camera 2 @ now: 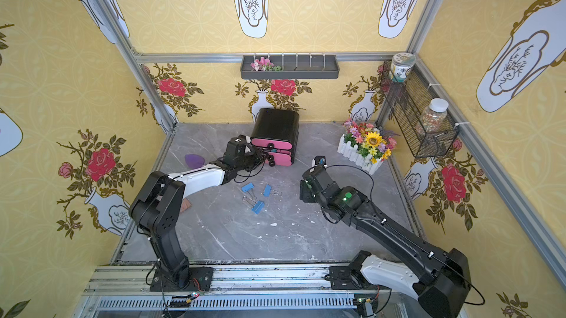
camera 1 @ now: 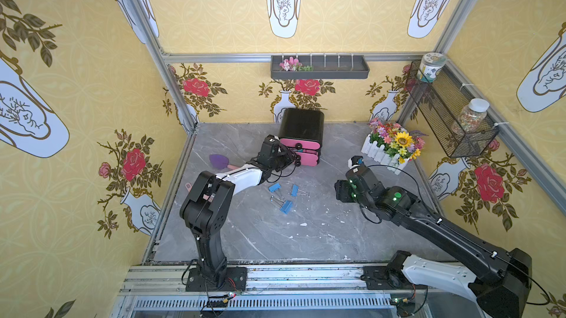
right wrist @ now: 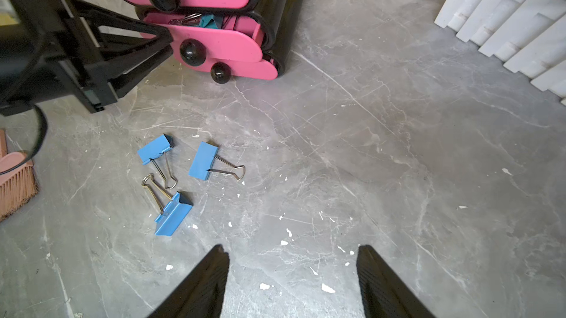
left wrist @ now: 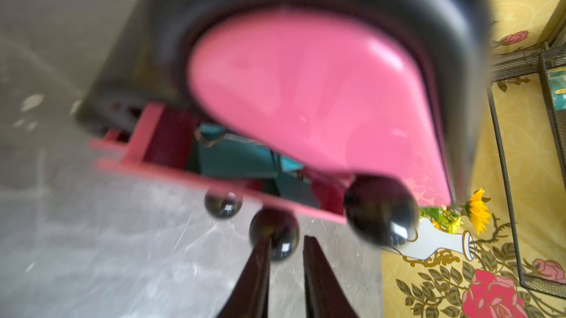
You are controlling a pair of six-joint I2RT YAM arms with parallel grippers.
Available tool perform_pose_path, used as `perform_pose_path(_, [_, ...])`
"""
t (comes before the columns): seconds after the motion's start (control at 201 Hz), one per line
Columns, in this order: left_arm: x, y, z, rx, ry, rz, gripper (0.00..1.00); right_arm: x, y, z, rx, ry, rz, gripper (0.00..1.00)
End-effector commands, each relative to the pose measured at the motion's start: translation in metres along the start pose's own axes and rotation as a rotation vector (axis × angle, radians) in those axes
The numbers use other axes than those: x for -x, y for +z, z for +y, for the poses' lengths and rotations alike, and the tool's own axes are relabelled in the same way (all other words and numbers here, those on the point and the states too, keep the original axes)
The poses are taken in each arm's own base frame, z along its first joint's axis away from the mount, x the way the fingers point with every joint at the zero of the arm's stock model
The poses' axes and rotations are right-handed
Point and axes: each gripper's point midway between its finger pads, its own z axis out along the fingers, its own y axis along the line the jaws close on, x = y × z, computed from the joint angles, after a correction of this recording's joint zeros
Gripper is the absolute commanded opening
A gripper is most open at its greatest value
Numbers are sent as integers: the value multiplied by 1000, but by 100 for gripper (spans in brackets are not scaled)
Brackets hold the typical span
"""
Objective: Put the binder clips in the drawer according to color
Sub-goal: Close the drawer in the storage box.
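The left pincer (right wrist: 169, 39) was at the black cabinet (camera 1: 301, 123). Its fingers were drawn narrow, with a slit of table (left wrist: 122, 240) showing between them, and they pinched nothing. The middle drawer's knob (left wrist: 274, 233) sat just past its tips, a little to one side and not between the fingers. The middle drawer (right wrist: 220, 44) stood partly pulled out toward that pincer, with teal binder clips (right wrist: 211, 21) lying inside. The bottom drawer (right wrist: 245, 70) under it also stood slightly out.

The right pincer (right wrist: 293, 249) was spread wide and empty, high over bare table. Three blue clips lay ahead of it, off toward the left arm's side, and nearer the arms' bases than the left pincer. The first blue clip (right wrist: 154, 149) and the second blue clip (right wrist: 173, 215) lay with their wire handles side by side, pointing opposite ways; whether they touched I could not tell. The third blue clip (right wrist: 203, 161) lay apart, its handles pointing toward the right arm's side.

By my judgement the right pincer, free and already facing them, was better placed to pick one up, though it would need turning to suit the clip's long axis.
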Motion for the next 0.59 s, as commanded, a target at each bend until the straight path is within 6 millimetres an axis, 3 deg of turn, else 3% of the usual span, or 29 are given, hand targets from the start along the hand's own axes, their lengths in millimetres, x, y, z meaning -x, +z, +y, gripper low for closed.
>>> perform_pose_path(0.0, [6, -20, -12, -41, 23, -62, 28, 1, 9, 6, 17, 9, -12, 70])
perform_pose_path(0.164, [1, -60, -15, -54, 28, -100, 30, 7, 45, 19, 80, 64, 2, 62])
perform_pose_path(0.239, [-6, -74, -12, -48, 26, -89, 31, 22, 67, 26, 182, 173, 9, 53])
perform_pose_path(0.423, [-34, -94, 11, 3, 7, -15, 32, 55, 120, 32, 310, 348, 26, 38])
perform_pose_path(0.588, [-50, -111, 28, 17, -33, -9, 33, 67, 143, 50, 365, 368, 41, 35])
